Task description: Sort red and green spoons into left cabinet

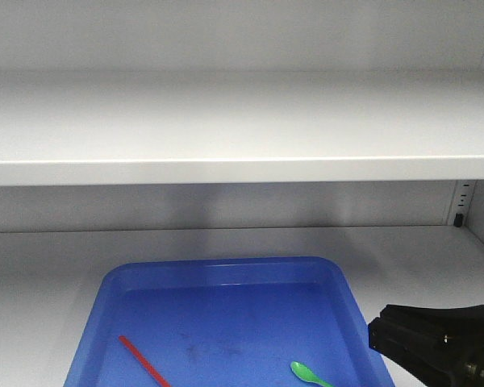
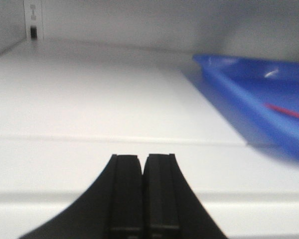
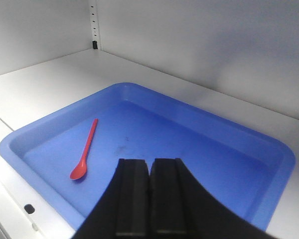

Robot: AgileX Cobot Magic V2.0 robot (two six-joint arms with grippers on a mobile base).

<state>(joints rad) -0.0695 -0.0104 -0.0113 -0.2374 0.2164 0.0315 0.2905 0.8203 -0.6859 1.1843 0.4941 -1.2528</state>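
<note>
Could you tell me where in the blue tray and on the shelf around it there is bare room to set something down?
The blue tray is bare across its back half and middle, between the red spoon at front left and the green spoon at front right. The shelf is bare behind and left of the tray. The right side is tighter, where the right claw sits.

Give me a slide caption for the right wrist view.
Shut right claw above blue tray holding the red spoon.

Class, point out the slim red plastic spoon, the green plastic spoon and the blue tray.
slim red plastic spoon (image 3: 80,172), right wrist view, bowl.
green plastic spoon (image 1: 303,372), front view, bowl.
blue rounded-corner tray (image 1: 226,270), front view, far rim.
</note>
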